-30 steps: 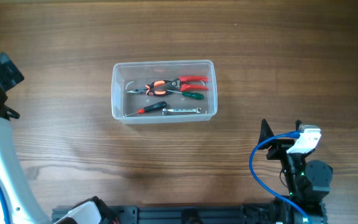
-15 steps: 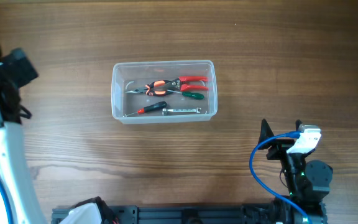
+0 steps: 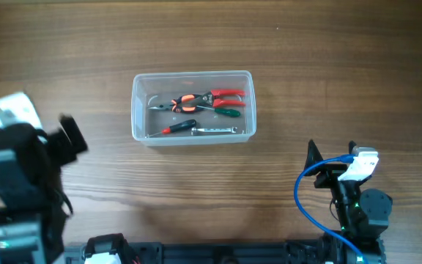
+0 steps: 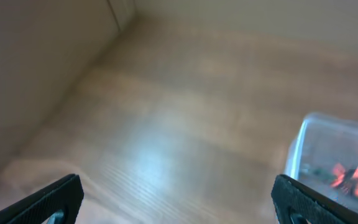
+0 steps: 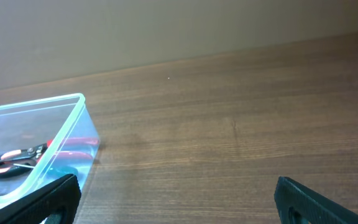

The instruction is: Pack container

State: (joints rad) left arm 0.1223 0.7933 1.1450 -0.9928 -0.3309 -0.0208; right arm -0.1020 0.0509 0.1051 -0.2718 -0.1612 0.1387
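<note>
The container (image 3: 133,110) stands on the tabletop (image 3: 306,59). Inside it lie red-handled pliers (image 3: 224,94), orange pliers (image 3: 185,103), a green-handled screwdriver (image 3: 228,113), a red-and-black screwdriver (image 3: 176,128) and a silver tool (image 3: 215,130). No tool shows outside the container, so the packing seems nearly complete.

The left pincer (image 4: 179,202) is to the left of the container, wide open and empty. The right pincer (image 5: 176,202) is to the right of the container and nearer the robot, also wide open and empty.

The left pincer looks blurred in the overhead view. If it goes toward the container, an open finger could strike the light wall and push the container aside.
</note>
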